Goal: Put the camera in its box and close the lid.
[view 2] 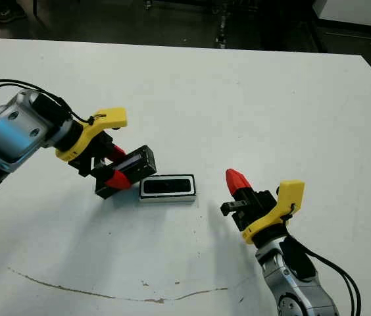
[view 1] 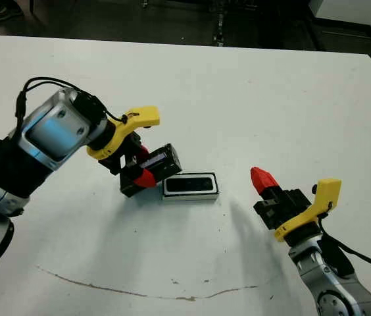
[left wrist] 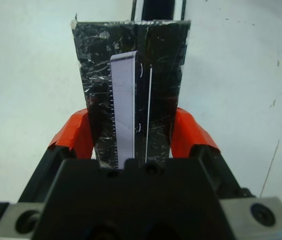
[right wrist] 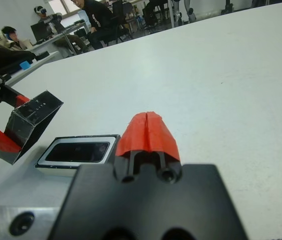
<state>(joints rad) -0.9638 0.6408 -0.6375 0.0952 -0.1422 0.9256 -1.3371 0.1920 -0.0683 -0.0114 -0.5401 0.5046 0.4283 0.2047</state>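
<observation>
Your left gripper [view 1: 141,166] is clamped on the lid [view 1: 151,170], red fingers [left wrist: 75,135] pressed on both of its long sides, the pale strip visible across its glossy crinkly top in the left wrist view. You have the lid tilted, its lower end down at or near the bench [view 1: 238,92], just beside the left end of the box [view 1: 191,186]; can't tell if lid and box actually touch. The box sits flat on the bench, near centre, open top up. The camera [view 1: 190,184] lies inside it, a dark bar filling the tray lengthwise. Your right gripper [view 1: 262,180] is fully closed, the two red tips pressed together with nothing between them. It sits to the right of the box, apart from it, tips pointing past it. People sit at desks beyond the bench in the right wrist view.
</observation>
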